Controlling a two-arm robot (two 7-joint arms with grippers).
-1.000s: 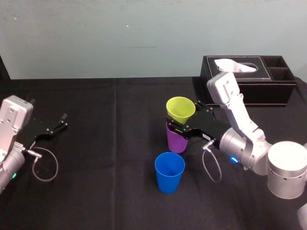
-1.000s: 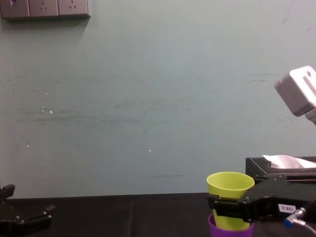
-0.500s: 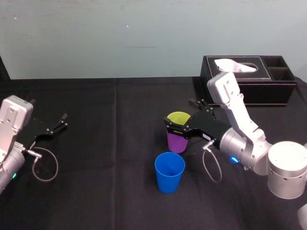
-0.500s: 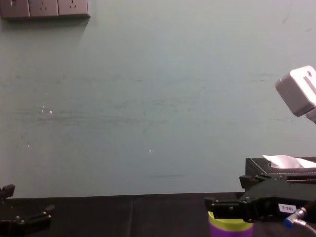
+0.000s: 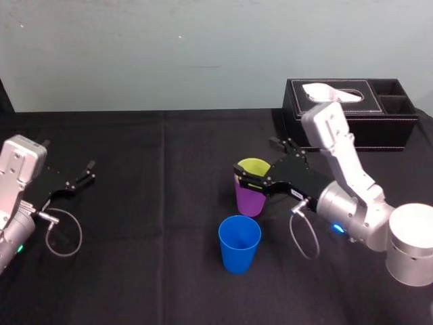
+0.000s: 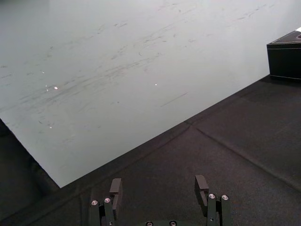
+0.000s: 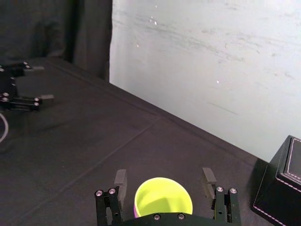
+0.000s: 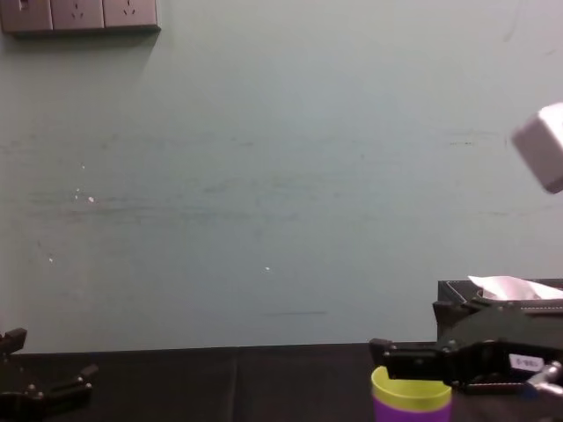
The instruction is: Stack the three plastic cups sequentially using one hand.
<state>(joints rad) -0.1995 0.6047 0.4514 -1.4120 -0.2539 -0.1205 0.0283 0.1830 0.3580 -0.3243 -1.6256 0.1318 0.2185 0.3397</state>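
Silver-white arms [image 5: 335,145], black grippers [image 5: 86,170], looped cables [image 5: 80,234]

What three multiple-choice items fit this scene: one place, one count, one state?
1. Where is the yellow-green cup?
A. nested in the purple cup
B. held in the air
C. lying on its side
2. How many cups stand alone?
A. none
B. one
C. three
3. How do the jaws of the right gripper stand?
A. shut on a cup
B. open
C. shut on nothing
Answers: 1 A, its rim sticks out of the purple one. 2 B, the blue cup stands apart. 3 B, gaps show on both sides of the yellow-green cup. The left gripper is parked at the left.
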